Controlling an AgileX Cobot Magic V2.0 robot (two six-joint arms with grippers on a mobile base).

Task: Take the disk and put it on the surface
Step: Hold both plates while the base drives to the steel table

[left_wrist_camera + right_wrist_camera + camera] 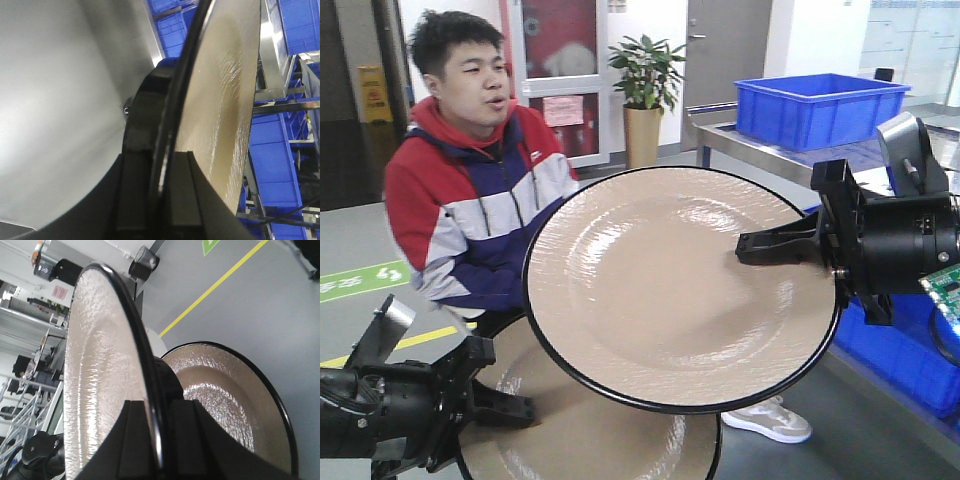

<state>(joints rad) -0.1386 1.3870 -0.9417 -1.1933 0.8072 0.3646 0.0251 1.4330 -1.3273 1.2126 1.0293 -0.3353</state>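
Two beige disks with black rims are held in the air. My right gripper point(745, 250) is shut on the right rim of the upper disk point(660, 290), which tilts toward the camera. The lower disk point(590, 440) lies partly beneath it, its left rim pinched by my shut left gripper point(520, 408). In the left wrist view, that gripper point(161, 185) clamps the black rim, with the disk face point(220, 100) on the right. The right wrist view has my right gripper point(159, 440) clamping its disk point(105, 365), and the lower disk point(225, 390) behind. The dark glossy surface is out of view.
A man in a red, white and navy jacket point(470, 170) sits just behind the disks. A blue bin point(815, 105) stands on a metal table point(720, 135) at back right. Blue crates point(900, 360) sit low on the right. A potted plant point(645, 90) stands behind.
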